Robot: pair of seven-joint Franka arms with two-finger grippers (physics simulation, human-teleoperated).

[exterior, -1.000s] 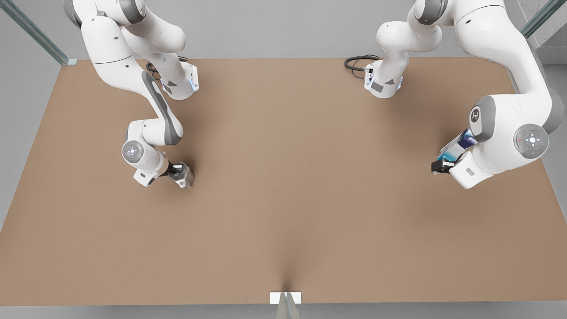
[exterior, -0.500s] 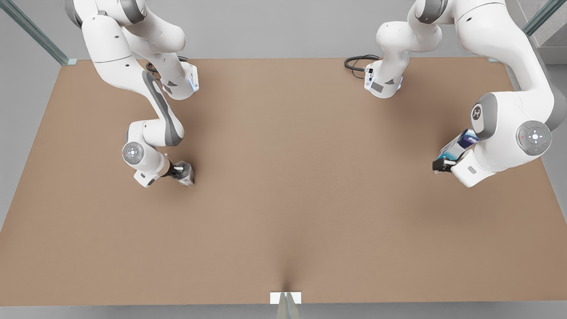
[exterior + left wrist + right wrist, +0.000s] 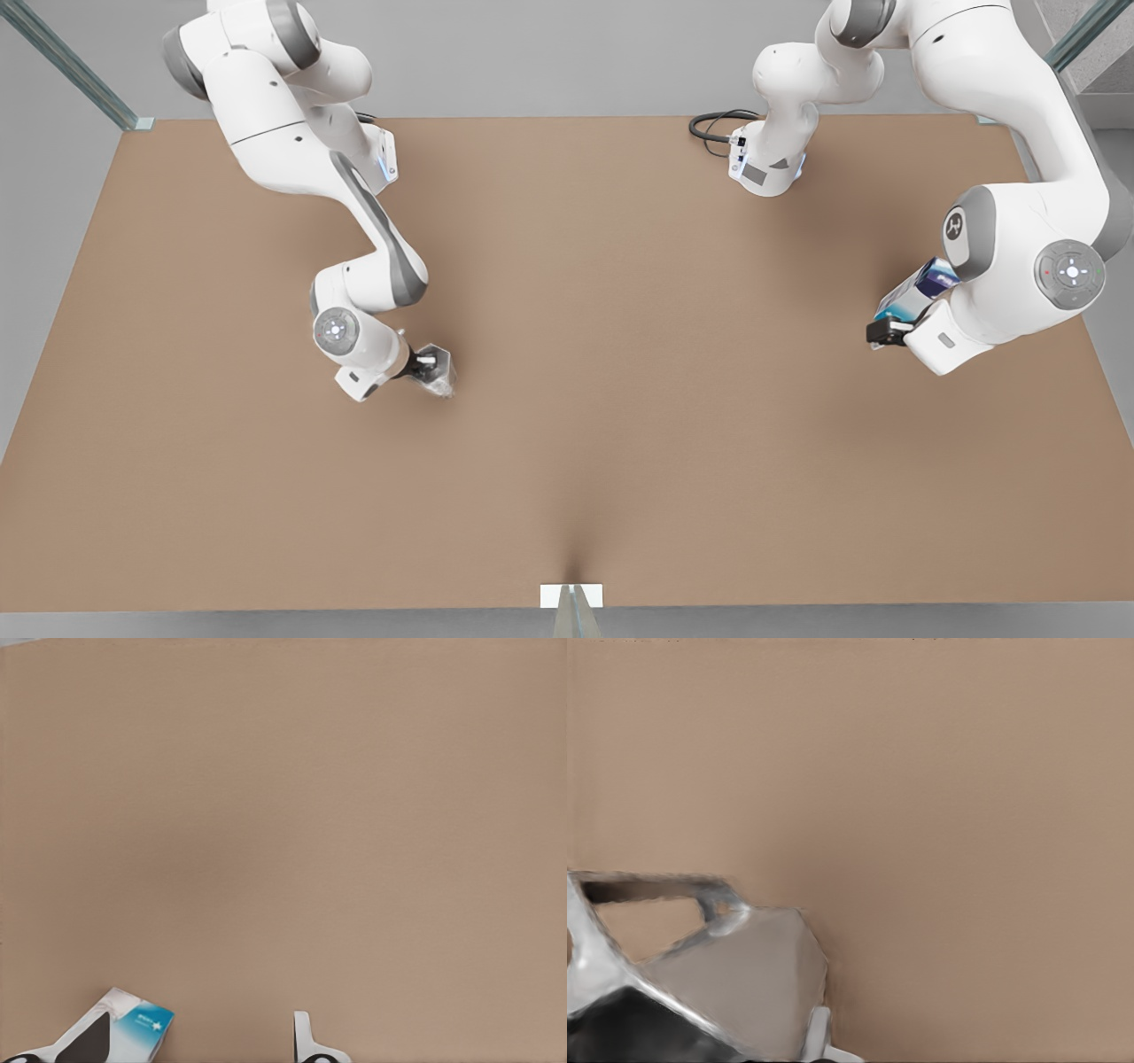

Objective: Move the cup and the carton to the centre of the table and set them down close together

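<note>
On the front view's left, my right gripper [image 3: 432,365] is shut on the silvery faceted cup [image 3: 440,379] just over the tan table [image 3: 638,372]. The right wrist view shows the cup [image 3: 749,979] with its handle out to the left. At the front view's right, my left gripper [image 3: 887,332] is open at the white, teal and purple carton [image 3: 914,292], which is tilted and partly hidden behind the arm. In the left wrist view a corner of the carton [image 3: 142,1028] lies against one fingertip [image 3: 304,1038], at the picture's edge.
Both arm bases [image 3: 766,168] stand at the table's far edge, with a black cable [image 3: 713,128] beside one. A small white mount [image 3: 571,595] sits at the middle of the near edge. Bare table lies between the two grippers.
My right gripper has carried the cup toward the front view's right and slightly nearer, closer to the table's middle. The left arm by the carton has barely shifted.
</note>
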